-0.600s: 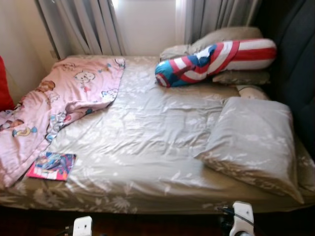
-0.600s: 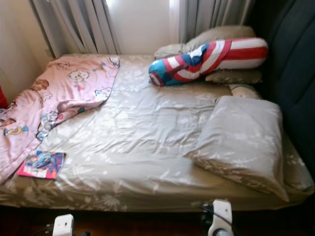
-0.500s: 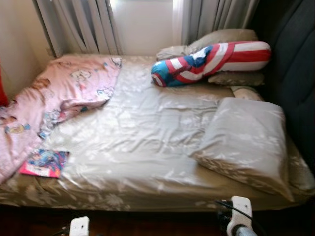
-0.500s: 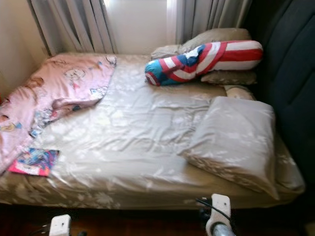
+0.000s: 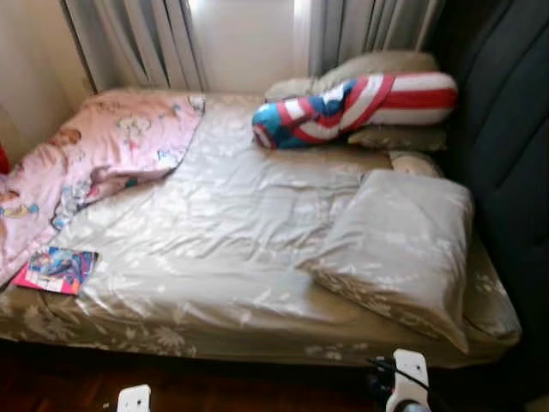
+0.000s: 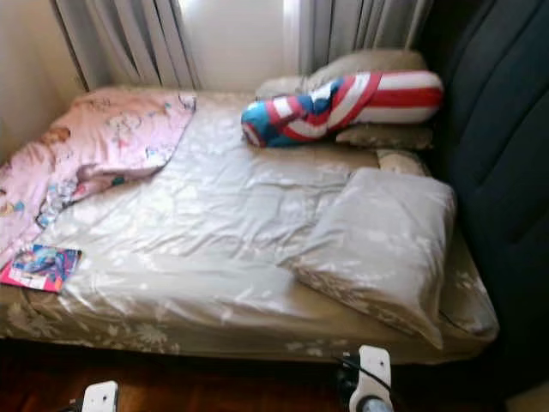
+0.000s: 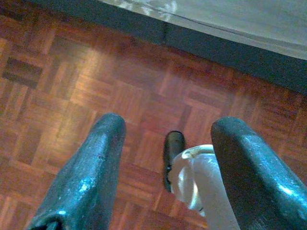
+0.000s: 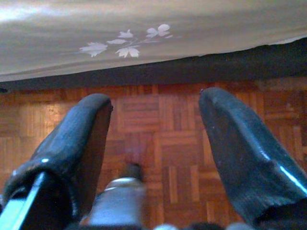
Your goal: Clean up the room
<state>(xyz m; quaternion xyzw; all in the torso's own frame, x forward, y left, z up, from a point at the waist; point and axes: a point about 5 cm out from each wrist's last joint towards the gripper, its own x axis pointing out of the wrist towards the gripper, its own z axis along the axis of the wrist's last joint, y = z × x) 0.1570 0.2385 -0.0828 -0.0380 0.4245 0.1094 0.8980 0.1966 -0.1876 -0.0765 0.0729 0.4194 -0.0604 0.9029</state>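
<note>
A bed with a beige flowered sheet (image 5: pixel 223 223) lies before me. A pink cartoon blanket (image 5: pixel 103 146) is rumpled over its far left part. A small colourful book (image 5: pixel 53 269) rests on the sheet at the front left edge. A red, white and blue bolster (image 5: pixel 352 107) leans on pillows at the head, and a grey pillow (image 5: pixel 395 240) lies askew at the right. My left gripper (image 7: pixel 168 127) and right gripper (image 8: pixel 156 103) hang low over the parquet floor by the bed's front edge, both open and holding nothing.
A dark blue padded headboard (image 5: pixel 506 146) runs along the bed's right side. Grey curtains (image 5: pixel 137 39) and a bright window stand behind the bed. A cream wall (image 5: pixel 30 77) borders it on the left. Brown parquet floor (image 7: pixel 72 81) lies under the grippers.
The whole picture has slid left and the bed sits a little farther off, so the camera has moved. Nothing on the bed has shifted. Both arms have moved a little.
</note>
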